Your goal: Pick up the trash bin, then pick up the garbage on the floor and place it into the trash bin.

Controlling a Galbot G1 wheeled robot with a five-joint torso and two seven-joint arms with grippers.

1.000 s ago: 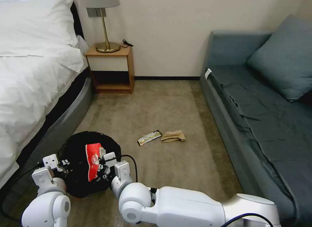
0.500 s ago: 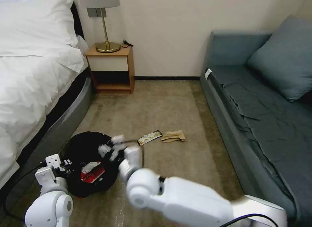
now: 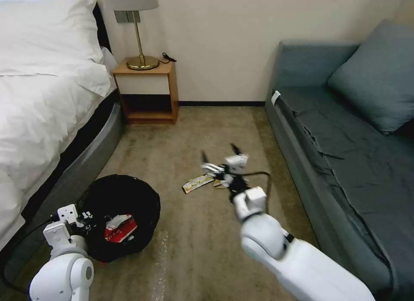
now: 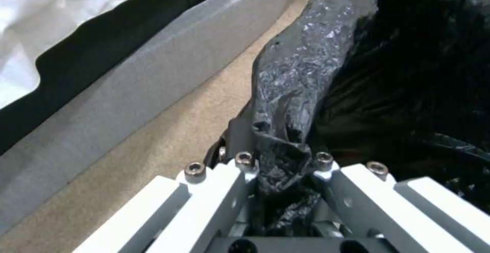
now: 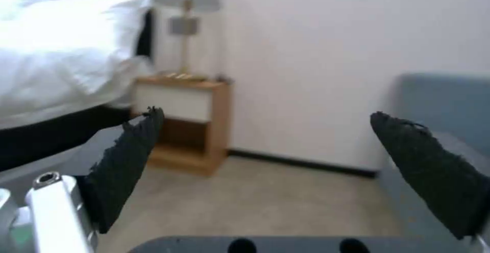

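Now right arm out over floor litter, left holding bin.
Left gripper (image 4: pixel 278 168) clamped on bag rim of trash bin (image 3: pixel 116 197) by the bed (image 3: pixel 39 120); red-white wrapper (image 3: pixel 120 228) inside. Right gripper (image 3: pixel 220 156) spread wide, empty, above long wrapper (image 3: pixel 196 183); tan bag (image 3: pixel 217 184) mostly hidden behind it.

Even, soft indoor light, no hard shadows, right tool (image 3: pixel 218 156) smeared by motion blur, right wrist view hazy and unfocused, black bin liner (image 4: pixel 301 88) faintly glinting
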